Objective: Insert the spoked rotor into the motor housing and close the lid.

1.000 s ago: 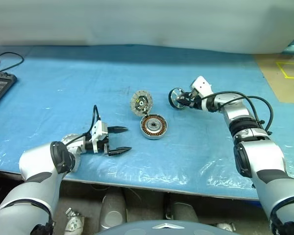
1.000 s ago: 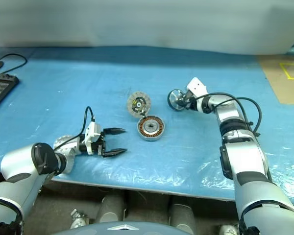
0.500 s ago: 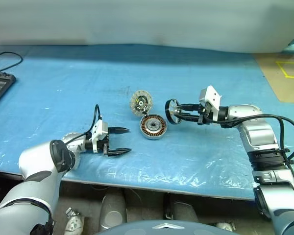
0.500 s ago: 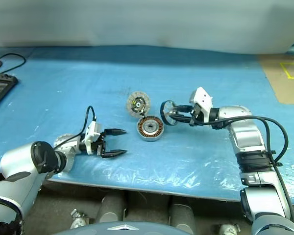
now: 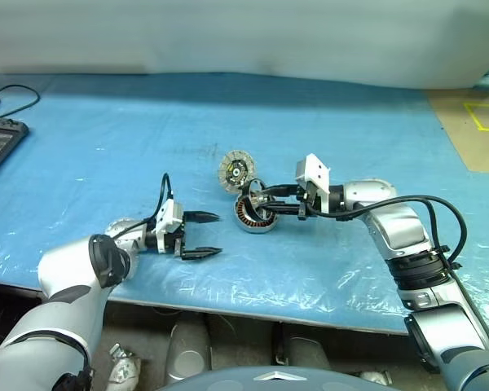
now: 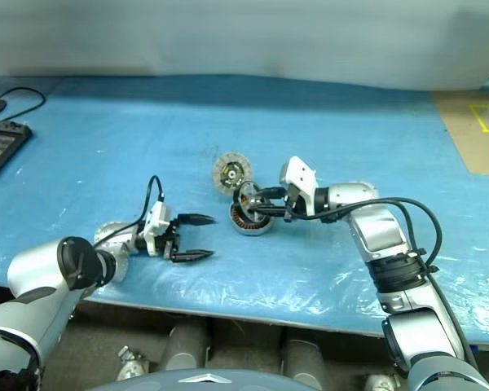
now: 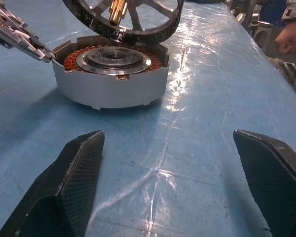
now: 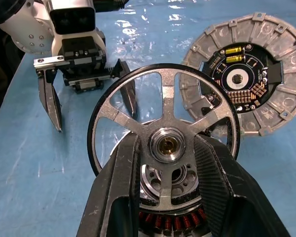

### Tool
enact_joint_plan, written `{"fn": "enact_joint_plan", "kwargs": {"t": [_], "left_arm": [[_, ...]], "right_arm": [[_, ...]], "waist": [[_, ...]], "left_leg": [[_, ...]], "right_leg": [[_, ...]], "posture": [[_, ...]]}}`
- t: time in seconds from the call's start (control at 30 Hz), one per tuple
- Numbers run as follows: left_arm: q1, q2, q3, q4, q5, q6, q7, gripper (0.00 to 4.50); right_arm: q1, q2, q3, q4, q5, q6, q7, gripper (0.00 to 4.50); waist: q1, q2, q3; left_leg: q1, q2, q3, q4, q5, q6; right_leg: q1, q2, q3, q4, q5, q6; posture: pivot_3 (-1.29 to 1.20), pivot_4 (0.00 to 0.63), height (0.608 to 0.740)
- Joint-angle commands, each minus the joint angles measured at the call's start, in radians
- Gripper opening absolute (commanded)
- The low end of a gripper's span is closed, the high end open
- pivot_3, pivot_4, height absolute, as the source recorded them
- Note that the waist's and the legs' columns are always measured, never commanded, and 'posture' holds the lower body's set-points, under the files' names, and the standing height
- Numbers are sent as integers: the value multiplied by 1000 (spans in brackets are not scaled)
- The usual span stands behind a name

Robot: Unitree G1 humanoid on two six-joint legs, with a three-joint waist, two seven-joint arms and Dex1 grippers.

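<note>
Copper-wound round motor housing [image 7: 111, 74] beneath black-rimmed, silver spoked rotor [image 8: 164, 141]

The right gripper [image 5: 257, 203], clamped on the spoked rotor [image 8: 164, 143], has travelled from near the middle of the bench toward the robot's left. The rotor, previously well apart from the motor housing [image 7: 111, 74], now hangs tilted just above its open top, beside the lid [image 8: 246, 74].
</note>
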Motion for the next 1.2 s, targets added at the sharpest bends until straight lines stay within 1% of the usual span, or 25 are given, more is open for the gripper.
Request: {"fn": "enact_joint_plan", "kwargs": {"t": [0.03, 0.47, 0.63, 0.67, 0.7, 0.8, 0.83, 0.87, 0.93, 1.03, 1.2], "left_arm": [[16, -9, 21, -44, -40, 14, -22, 4402], [68, -64, -4, -212, -114, 90, -45, 4402], [109, -92, -36, -317, -151, 140, -45, 4402], [128, -103, -51, -366, -168, 164, -45, 4402], [162, -120, -78, -453, -197, 207, -45, 4402], [328, -172, -197, -863, -323, 431, -45, 4402], [381, -180, -229, -992, -356, 510, -45, 4402], [426, -184, -253, -1101, -379, 581, -45, 4402], [494, -180, -298, -1263, -417, 692, -25, 4402], [553, -161, -354, -1399, -457, 794, 16, 4402], [590, -128, -414, -1483, -503, 860, 64, 4402]], "right_arm": [[-23, 4, 0, -22, 11, -20, -3, 1405], [-31, -2, 18, 17, -7, -47, -3, 1405], [-39, -10, 23, 44, -22, -73, -3, 1405], [-41, -12, 24, 49, -26, -77, -1, 1405], [-43, -15, 25, 54, -30, -82, 1, 1405], [-48, -22, 28, 65, -41, -95, 5, 1405], [-49, -23, 29, 67, -44, -99, 5, 1405], [-50, -24, 29, 67, -45, -101, 6, 1405], [-51, -27, 29, 65, -46, -103, 9, 1405], [-50, -30, 30, 64, -48, -105, 11, 1405], [-41, -28, 35, 63, -50, -104, 10, 1405]], "waist": [[-1, 0, 0], [-1, 0, 0], [-1, 0, 0], [-2, 0, 0], [-2, 0, 0], [-2, 0, 0], [-5, 0, 0], [-7, 0, 0], [-9, 0, 0], [-9, 0, 0], [-10, 0, 0]], "left_leg": [[0, 0, 0, 0, 0, 0], [0, 0, 0, 0, 0, 0], [0, 0, 0, 1, 0, 0], [0, 0, 0, 1, 0, 0], [1, 0, 0, 2, 0, 0], [4, 0, 0, 1, 0, 1], [6, 4, 1, 1, -1, 2], [6, 6, 2, 1, -1, 3], [6, 6, 3, 1, -1, 3], [4, 8, 5, 1, -1, 4], [4, 8, 6, 2, -1, 3]], "right_leg": [[0, 0, 0, 0, 0, 0], [0, 0, 0, 0, 0, 0], [0, 0, 0, 1, 0, 0], [0, 0, 0, 1, 0, 0], [1, 0, 0, 2, 0, 0], [4, 0, 1, 2, 0, 0], [4, -1, 2, 2, 0, -1], [4, 0, 2, 3, 0, -1], [3, 1, 2, 2, 0, -1], [2, 3, 2, 2, 0, -1], [2, 3, 2, 2, 0, -1]], "posture": [[0, 150, 740], [0, 150, 740], [0, 150, 740], [0, 150, 740], [0, 150, 740], [0, 150, 740], [0, 150, 740], [0, 150, 740], [0, 150, 740], [0, 150, 740], [0, 150, 740]]}}
